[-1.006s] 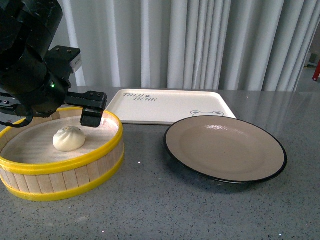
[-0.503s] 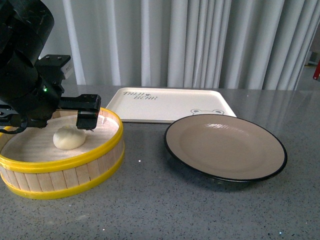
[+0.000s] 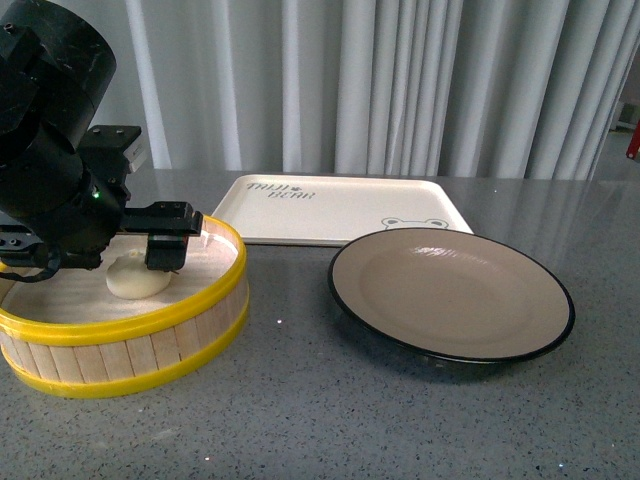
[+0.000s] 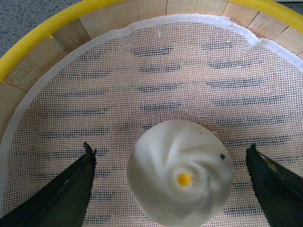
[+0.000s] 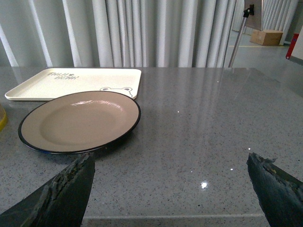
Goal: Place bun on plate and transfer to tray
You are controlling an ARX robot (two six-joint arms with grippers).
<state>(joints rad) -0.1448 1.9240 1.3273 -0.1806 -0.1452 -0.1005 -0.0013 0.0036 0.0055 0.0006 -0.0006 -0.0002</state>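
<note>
The left pincer (image 4: 169, 147) is released, its two black fingers (image 4: 66, 189) spread wide either side of the small round white steamed bun (image 4: 182, 172). Open mesh shows between each finger and the dough, so neither touches it. In the front view the black arm covers the steamed bun's upper right part and one finger; in the wrist view one edge of it runs out of the picture. It is round, with no long axis, and its swirled, pinched top with a yellow dot points straight up. It sits on the white mesh liner (image 4: 142, 71) inside the round yellow-rimmed wooden steamer basket (image 3: 200, 300), at the left of the grey speckled worktop (image 3: 350, 400). To the right lies the round tan plate (image 3: 450, 295) with a thin black rim. Just beyond it is the flat cream-white rectangular tray (image 3: 340, 210); whether they touch is unclear. The right pincer (image 5: 170, 156) is released, only worktop between its fingers
</note>
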